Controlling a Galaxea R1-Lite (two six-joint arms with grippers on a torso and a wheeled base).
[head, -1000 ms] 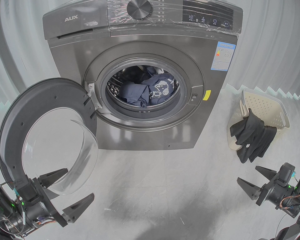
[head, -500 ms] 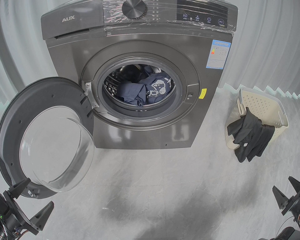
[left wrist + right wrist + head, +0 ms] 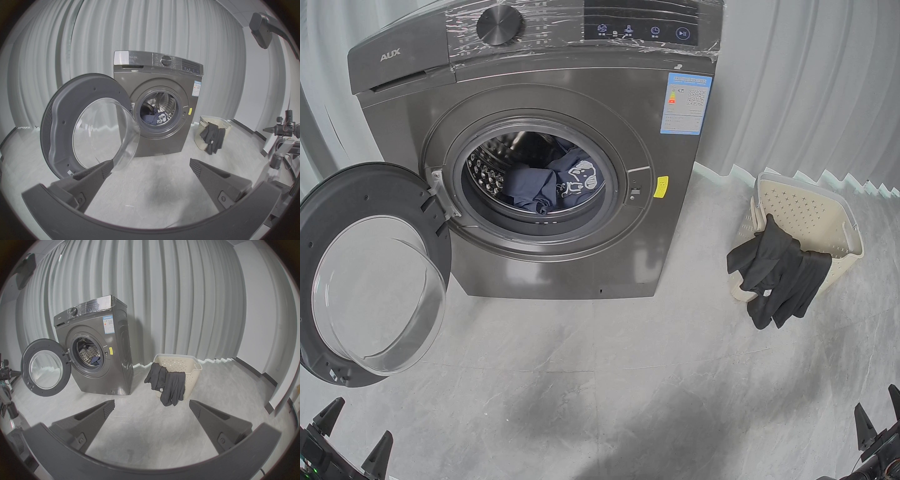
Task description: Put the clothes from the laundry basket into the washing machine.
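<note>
Both grippers have dropped back to the near edge of the head view since the earlier frames, and that view as a whole has shifted, so the camera has moved. The machine and basket keep the same places relative to each other.

A dark garment [image 3: 778, 275] hangs over the near rim of the laundry basket [image 3: 819, 206], with its lower end reaching down to the floor [image 3: 612, 387]. The basket stands on the floor to the right of the washing machine [image 3: 550, 69], near it but not touching. Blue clothes [image 3: 550, 181] lie inside the drum, seen through the open port. The door [image 3: 337, 194] is swung fully open to the left of the machine.

The left gripper [image 3: 356, 431] is at the near left, well apart from the door. Its fingers [image 3: 90, 178] are spread wide with nothing between them. The right gripper [image 3: 878, 415] is at the near right, well apart from the basket. Its fingers [image 3: 218, 424] are likewise spread wide and hold nothing.

A pleated curtain [image 3: 800, 81] hangs behind the machine and the basket.
</note>
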